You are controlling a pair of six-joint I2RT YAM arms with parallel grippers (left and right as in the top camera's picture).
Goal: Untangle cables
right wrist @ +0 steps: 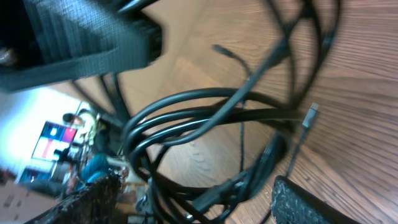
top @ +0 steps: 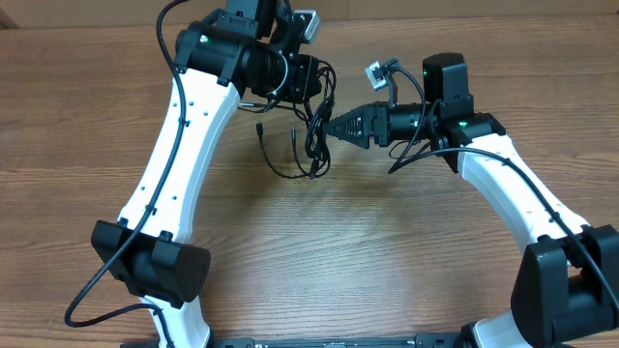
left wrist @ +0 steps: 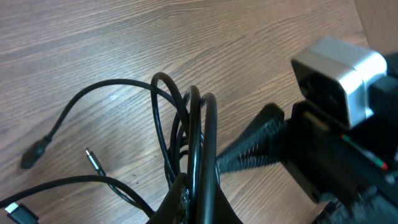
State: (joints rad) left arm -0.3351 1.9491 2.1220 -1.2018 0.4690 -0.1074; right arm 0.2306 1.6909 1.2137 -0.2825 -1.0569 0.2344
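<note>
Left end effector pinches cables; right end effector jaws spread.

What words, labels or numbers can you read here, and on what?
No legible text: none on the white robot arms, the thin black cables or the brown wooden table.
The bright coloured screen in the right wrist view's background: too blurred to read.

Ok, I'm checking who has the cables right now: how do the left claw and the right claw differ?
The left claw is shut on the cables; the right claw is open, holding nothing. The left claw grips one end of the bundle; the right claw points at its side. Both are black and at the same bundle.
</note>
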